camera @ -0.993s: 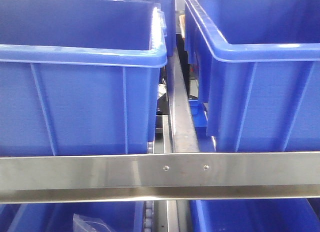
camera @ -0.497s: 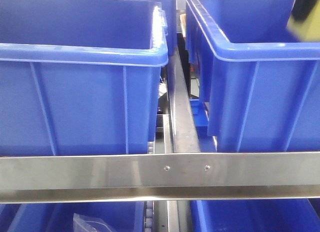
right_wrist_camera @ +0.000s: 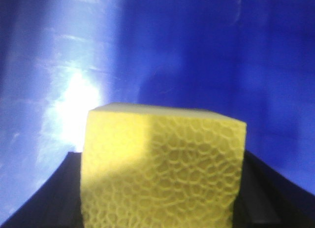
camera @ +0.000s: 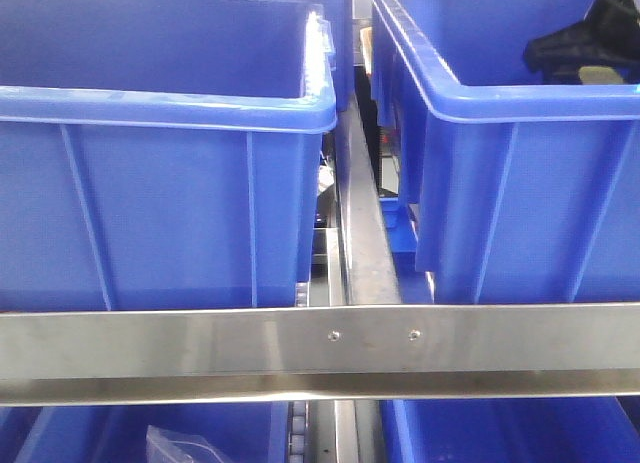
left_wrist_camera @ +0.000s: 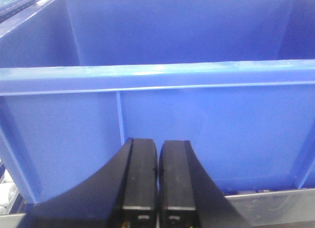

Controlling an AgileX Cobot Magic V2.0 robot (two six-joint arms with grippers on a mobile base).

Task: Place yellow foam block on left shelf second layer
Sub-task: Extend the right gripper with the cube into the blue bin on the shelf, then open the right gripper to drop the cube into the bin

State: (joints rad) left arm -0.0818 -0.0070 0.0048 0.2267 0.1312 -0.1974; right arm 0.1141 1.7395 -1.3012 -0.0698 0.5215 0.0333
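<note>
— Where is the yellow foam block (right_wrist_camera: 162, 169)?

— Clamped between the jaws of the right gripper (right_wrist_camera: 160, 188), filling the right wrist view, with a blue bin wall close behind it (its near face shows a cell-like texture, half in shadow).

— And from the front?

— The right gripper (camera: 585, 45) shows as a dark shape inside the right blue bin (camera: 520, 173), at the top right corner; only a pale sliver shows there, too small to tell what it is.

— The other arm?

— The left gripper (left_wrist_camera: 157, 188) has its jaws pressed together on nothing, just in front of the left blue bin (left_wrist_camera: 157, 119). A steel shelf rail (camera: 320, 351) crosses below both bins.
</note>
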